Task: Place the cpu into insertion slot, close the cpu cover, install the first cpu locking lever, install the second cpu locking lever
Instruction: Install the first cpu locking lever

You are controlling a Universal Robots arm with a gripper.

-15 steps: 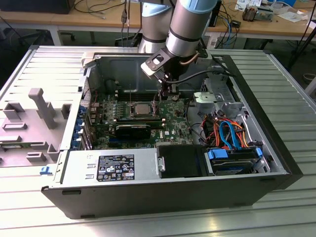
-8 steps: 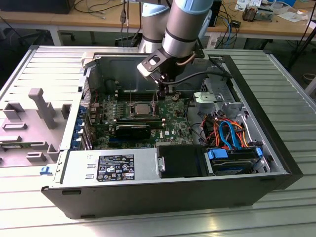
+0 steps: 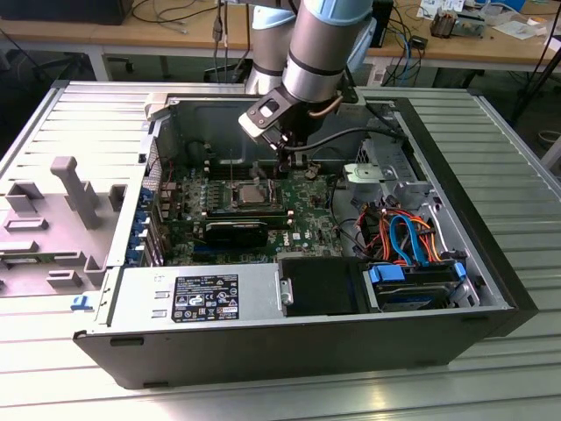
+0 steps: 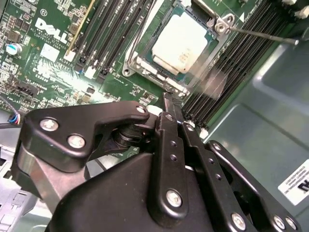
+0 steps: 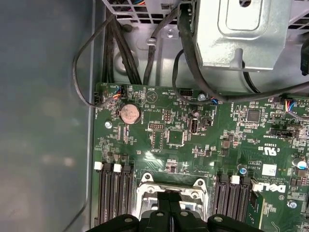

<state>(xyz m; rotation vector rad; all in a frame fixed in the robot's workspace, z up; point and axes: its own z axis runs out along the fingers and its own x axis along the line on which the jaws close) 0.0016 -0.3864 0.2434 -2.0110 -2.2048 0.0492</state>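
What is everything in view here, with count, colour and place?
computer case: one, black and grey, open on the slatted table
circuit board: one, green, inside the case
cpu: one, silver-grey, on the board
cpu cover: one, silvery, framing the cpu
memory slots: several, black, both sides of the cpu
coin cell: one, silvery, on the board
graphics card: one, black, beside the cpu
cables: several, blue and orange, exterior view's right
arm: one, grey, over the case
claw: one, black, shut, by the cpu cover's edge
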